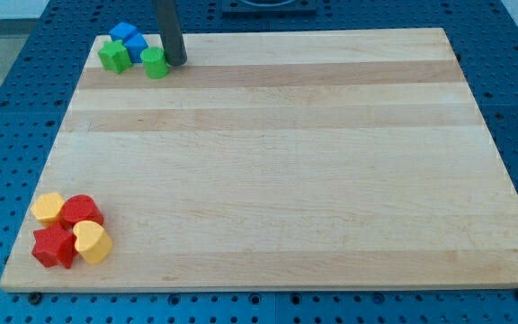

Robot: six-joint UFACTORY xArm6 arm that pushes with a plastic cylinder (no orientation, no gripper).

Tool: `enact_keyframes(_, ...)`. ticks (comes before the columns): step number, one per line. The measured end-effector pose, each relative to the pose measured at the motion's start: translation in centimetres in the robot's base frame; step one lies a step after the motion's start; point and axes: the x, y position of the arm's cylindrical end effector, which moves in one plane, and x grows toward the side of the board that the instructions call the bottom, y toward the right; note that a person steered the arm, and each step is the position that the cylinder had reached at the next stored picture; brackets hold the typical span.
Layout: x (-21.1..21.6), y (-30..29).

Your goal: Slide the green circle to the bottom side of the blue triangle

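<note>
Your tip has no jaws and touches the right side of the green circle, with the blue triangle up-left of it.

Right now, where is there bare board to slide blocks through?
Free: everything between my tip and the red and yellow cluster, plus the whole right side. Crowded: top-left corner, around the green circle and blue blocks.

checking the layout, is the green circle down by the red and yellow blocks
No, the green circle sits at the view's top left beside my tip, while the red and yellow blocks cluster at the bottom left.
</note>
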Motion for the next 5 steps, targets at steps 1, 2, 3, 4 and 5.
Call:
enact_keyframes(1, 0.6, 0.0)
enact_keyframes(2, 2.6, 0.7)
enact_keyframes(3, 3.1, 0.5)
enact_keyframes(4, 3.1, -1.7)
enact_keyframes(5, 3.1, -4.0)
